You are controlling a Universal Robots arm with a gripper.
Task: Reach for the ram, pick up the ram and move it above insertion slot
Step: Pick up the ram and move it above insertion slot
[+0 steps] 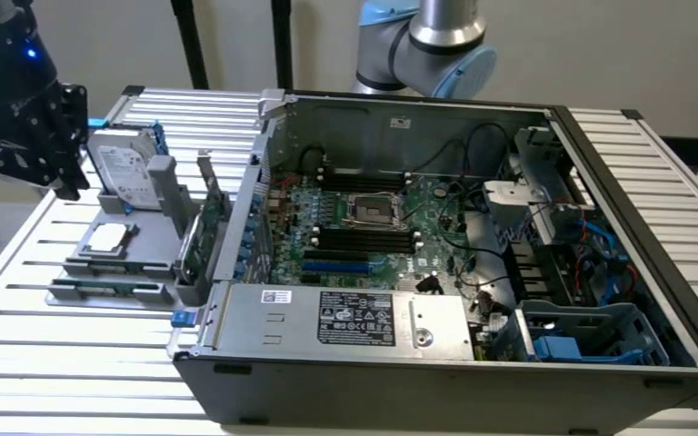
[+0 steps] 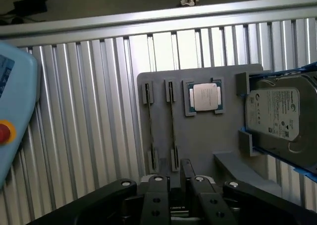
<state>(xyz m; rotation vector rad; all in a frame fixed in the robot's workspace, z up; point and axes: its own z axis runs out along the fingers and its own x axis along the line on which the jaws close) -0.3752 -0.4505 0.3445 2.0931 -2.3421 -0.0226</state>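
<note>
Two thin green ram sticks stand on edge in slots of a grey fixture plate (image 2: 208,145), side by side. One ram (image 2: 172,123) lies closer to the CPU than the other ram (image 2: 148,123). In the exterior view the rams (image 1: 109,287) sit at the fixture's near end, on the exterior view's left. My black gripper (image 1: 34,168) hangs above the fixture's near end, by the rams, with nothing visibly held. In the wrist view the gripper (image 2: 176,195) sits above the table, short of the ram slots. The insertion slots (image 1: 367,238) are black rows on the motherboard inside the open computer case.
A CPU (image 2: 204,96) and a silver hard drive (image 2: 277,116) in a blue frame share the fixture. A green expansion card (image 1: 210,227) stands upright beside the case wall (image 1: 252,209). A teach pendant (image 2: 15,111) with a red button lies on the slatted table.
</note>
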